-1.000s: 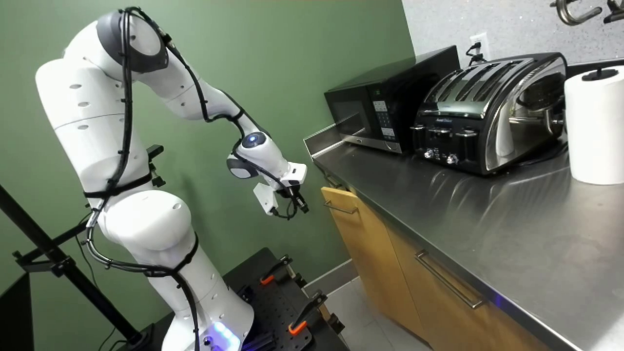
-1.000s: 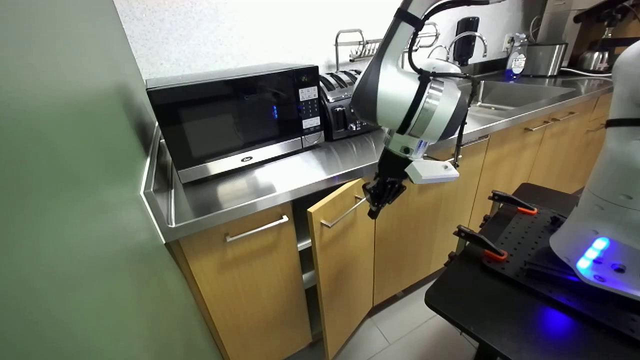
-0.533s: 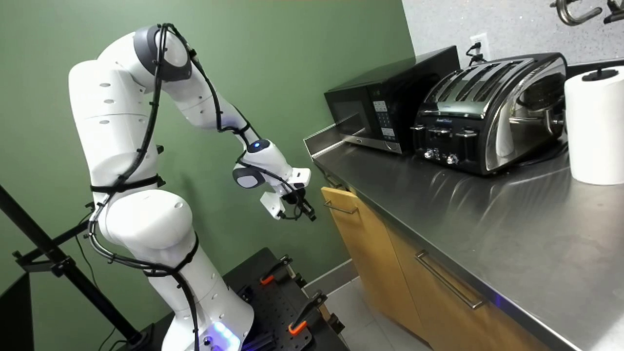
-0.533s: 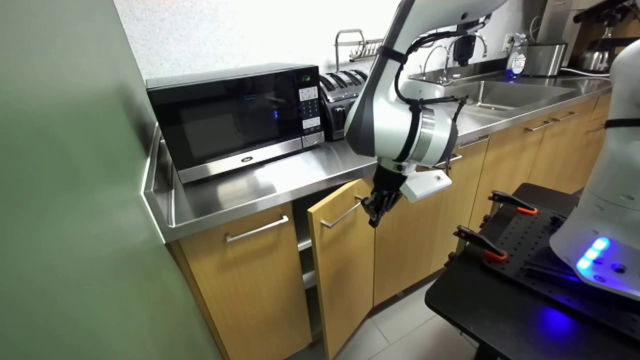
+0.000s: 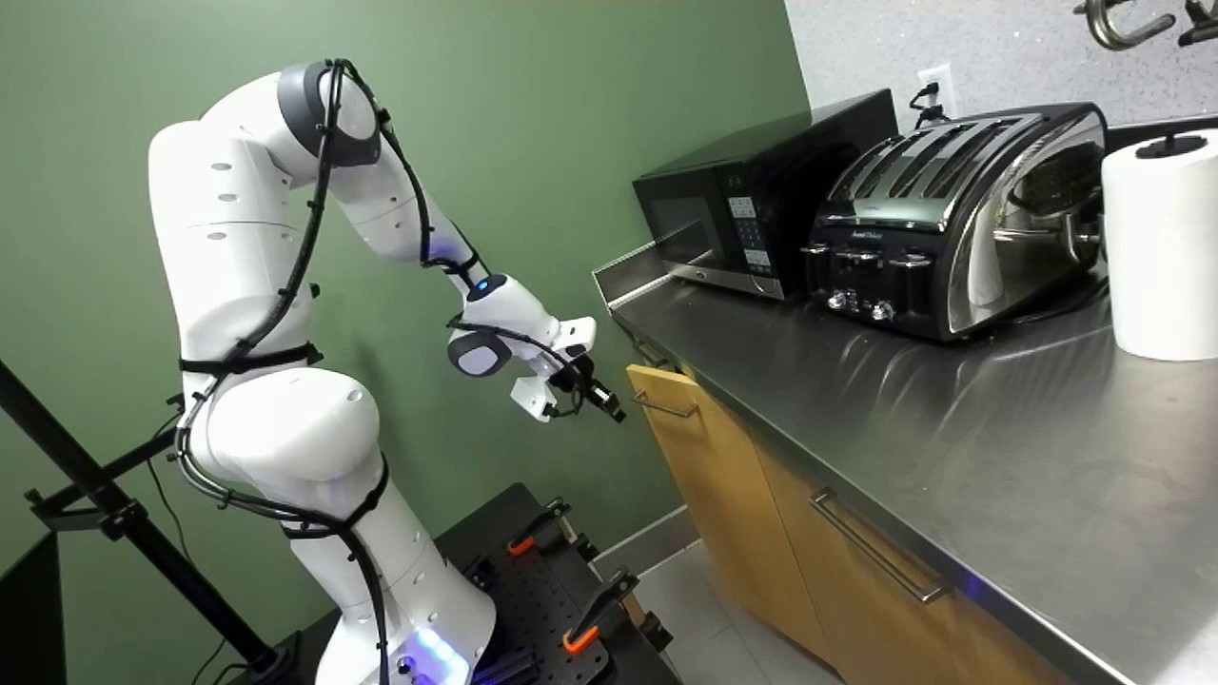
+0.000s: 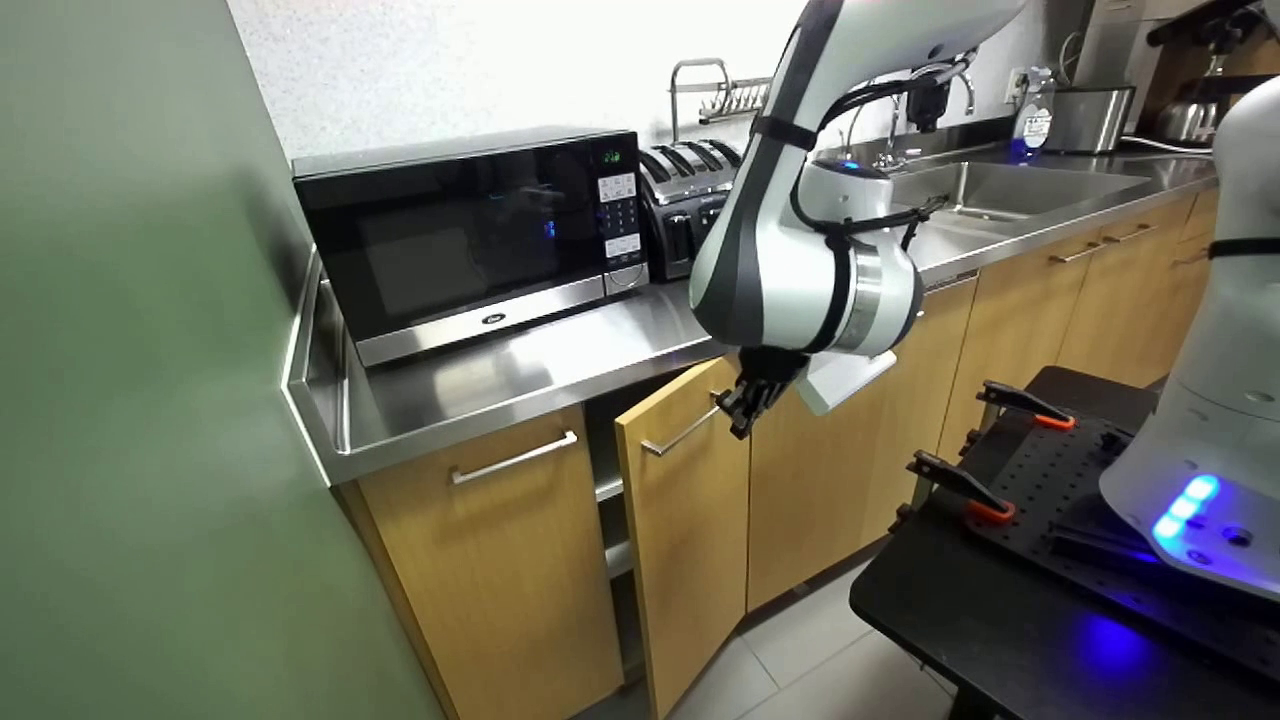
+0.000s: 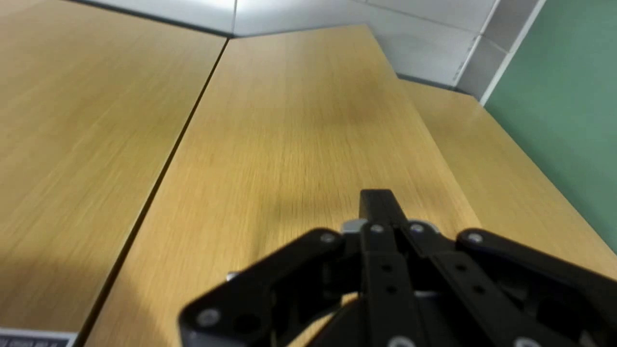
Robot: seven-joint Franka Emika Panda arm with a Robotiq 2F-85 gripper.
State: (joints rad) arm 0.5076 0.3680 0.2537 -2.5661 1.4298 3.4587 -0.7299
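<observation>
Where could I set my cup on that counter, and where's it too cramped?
Bare steel shows on the counter in front of the toaster and paper towel roll; another strip fronts the microwave. Crowded: the back, where microwave and toaster stand side by side, and, below, the handle of the open cabinet door, with the gripper close by.

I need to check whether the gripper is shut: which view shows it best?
The wrist view: the gripper is large in the foreground, its fingers together. Both exterior views show it small and dark, near the handle of the ajar cabinet door, fingers harder to tell apart.
</observation>
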